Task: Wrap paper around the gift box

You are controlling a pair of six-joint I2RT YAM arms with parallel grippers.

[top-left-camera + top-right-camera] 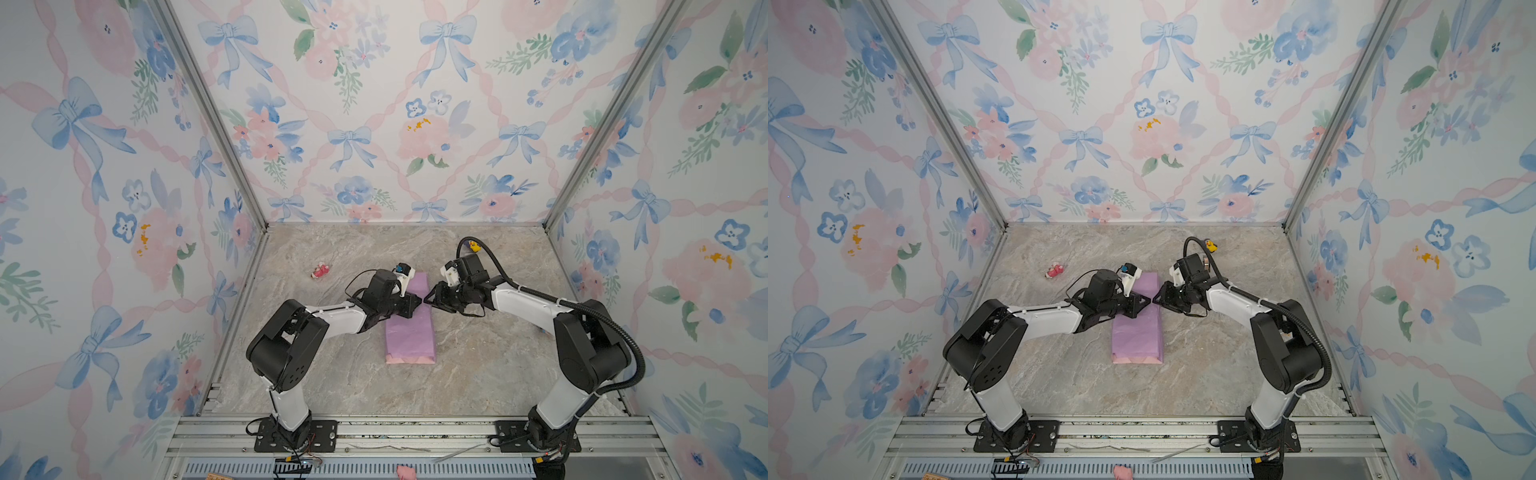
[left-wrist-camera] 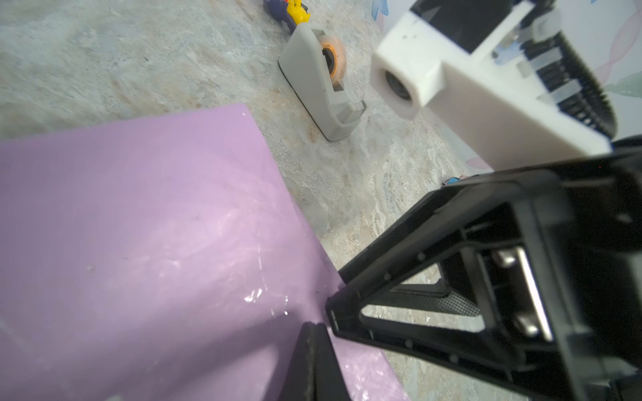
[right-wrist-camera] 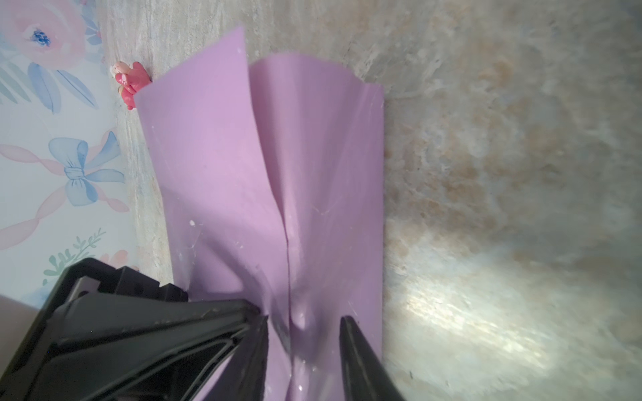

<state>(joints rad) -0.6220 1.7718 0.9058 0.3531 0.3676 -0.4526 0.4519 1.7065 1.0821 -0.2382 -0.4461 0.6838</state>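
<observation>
The paper (image 1: 409,332) (image 1: 1136,336) lies lilac side out, folded into a long flat bundle in the middle of the table. A pink strip shows at its near end. The gift box is hidden. In the right wrist view one flap of the paper (image 3: 312,156) overlaps the other along a seam (image 3: 286,243). My left gripper (image 1: 417,300) (image 1: 1147,300) (image 2: 314,326) is shut, its tips down on the paper's (image 2: 139,225) top. My right gripper (image 1: 428,299) (image 1: 1156,298) (image 3: 305,319) faces it tip to tip and stands open, one finger on each side of the seam.
A grey tape dispenser (image 2: 312,86) stands on the table beyond the paper's far end. A small pink toy (image 1: 320,271) (image 1: 1055,270) (image 3: 130,81) lies at the back left. A yellow toy (image 1: 473,246) (image 1: 1212,246) sits near the back wall.
</observation>
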